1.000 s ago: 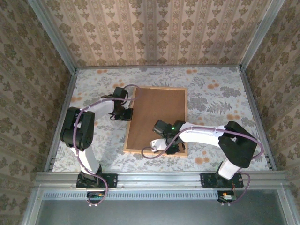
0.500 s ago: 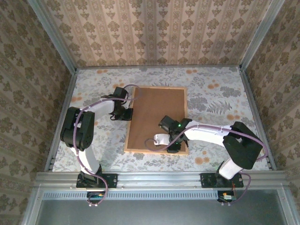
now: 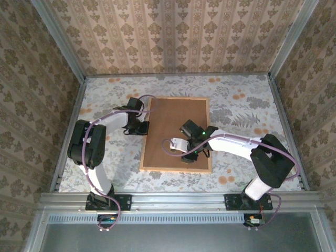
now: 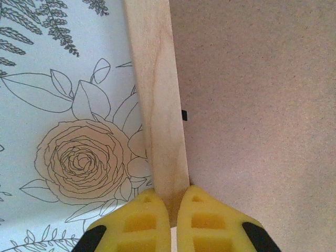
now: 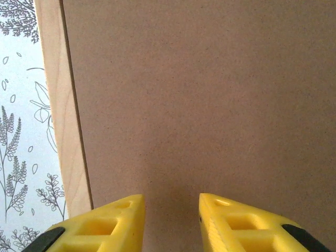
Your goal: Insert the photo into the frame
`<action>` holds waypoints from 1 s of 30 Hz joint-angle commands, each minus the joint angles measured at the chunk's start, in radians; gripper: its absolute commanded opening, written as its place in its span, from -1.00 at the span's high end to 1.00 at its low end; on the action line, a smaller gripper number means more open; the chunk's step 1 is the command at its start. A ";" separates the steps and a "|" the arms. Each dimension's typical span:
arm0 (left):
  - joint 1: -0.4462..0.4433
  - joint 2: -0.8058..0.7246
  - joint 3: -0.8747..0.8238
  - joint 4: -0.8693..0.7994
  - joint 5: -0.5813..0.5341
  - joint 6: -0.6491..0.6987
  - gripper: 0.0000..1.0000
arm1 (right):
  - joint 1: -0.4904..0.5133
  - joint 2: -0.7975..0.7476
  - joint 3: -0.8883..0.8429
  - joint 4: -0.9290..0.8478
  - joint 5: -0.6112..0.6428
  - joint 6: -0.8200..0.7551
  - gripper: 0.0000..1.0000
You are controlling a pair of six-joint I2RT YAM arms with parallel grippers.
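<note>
frame edge under closed left gripper; right gripper parted above backing board.

One large rectangular light-wood picture frame with brown board back, one floral-patterned desk, two white robot arms: left arm, right arm

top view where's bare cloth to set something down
Widest bare cloth: right of the frame, up to the right wall, beyond the right arm. Also the strip along the back wall. Crowded: left of the frame by the left arm and left end effector; near right under the right arm.
</note>
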 commanded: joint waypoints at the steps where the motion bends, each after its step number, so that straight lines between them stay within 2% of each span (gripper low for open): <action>1: -0.025 0.055 -0.031 -0.128 -0.004 0.030 0.91 | 0.008 0.034 0.036 -0.079 0.017 -0.031 0.32; 6: -0.024 0.055 -0.030 -0.127 -0.007 0.030 0.92 | 0.054 0.048 0.042 -0.154 0.069 -0.060 0.29; 21: -0.021 0.046 -0.032 -0.131 -0.014 0.030 0.92 | 0.068 0.130 0.016 -0.165 0.157 -0.086 0.32; 30: -0.017 0.038 -0.027 -0.133 -0.016 0.028 0.92 | 0.118 0.163 -0.020 -0.187 0.287 -0.135 0.29</action>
